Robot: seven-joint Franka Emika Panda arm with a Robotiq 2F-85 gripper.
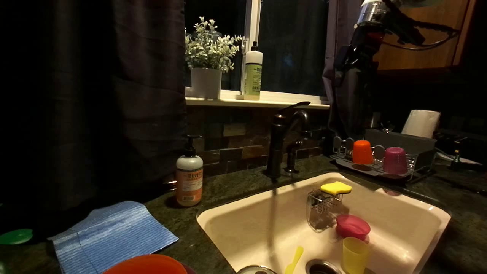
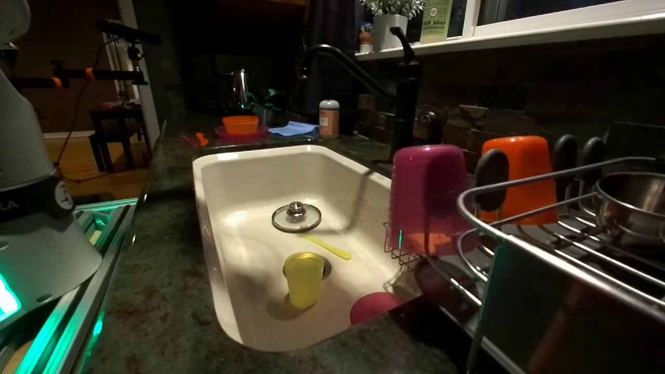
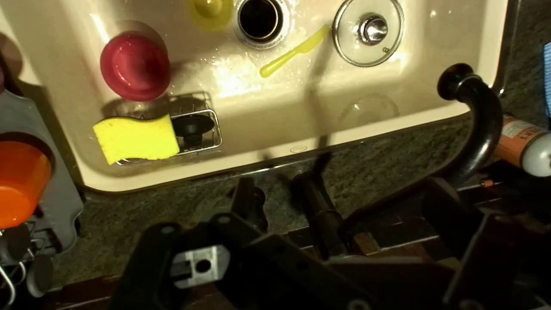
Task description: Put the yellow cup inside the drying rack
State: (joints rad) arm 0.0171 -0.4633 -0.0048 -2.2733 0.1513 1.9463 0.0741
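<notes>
A yellow cup stands upright on the floor of a cream sink in both exterior views. With the drain as the clock's centre in the wrist view, the cup sits just beside it at nine. At six o'clock in that view, the robot's gripper shows its jaws spread wide, holding nothing. Around the same drain, a glass lid lies at three, a yellow knife between four and five, a yellow sponge on a wire basket between seven and eight, and a pink bowl at about eight. In an exterior view, the drying rack stands on the dark countertop between the sink's one and two o'clock, bearing an upturned orange cup and purple cup; a dark faucet rises at eleven.
</notes>
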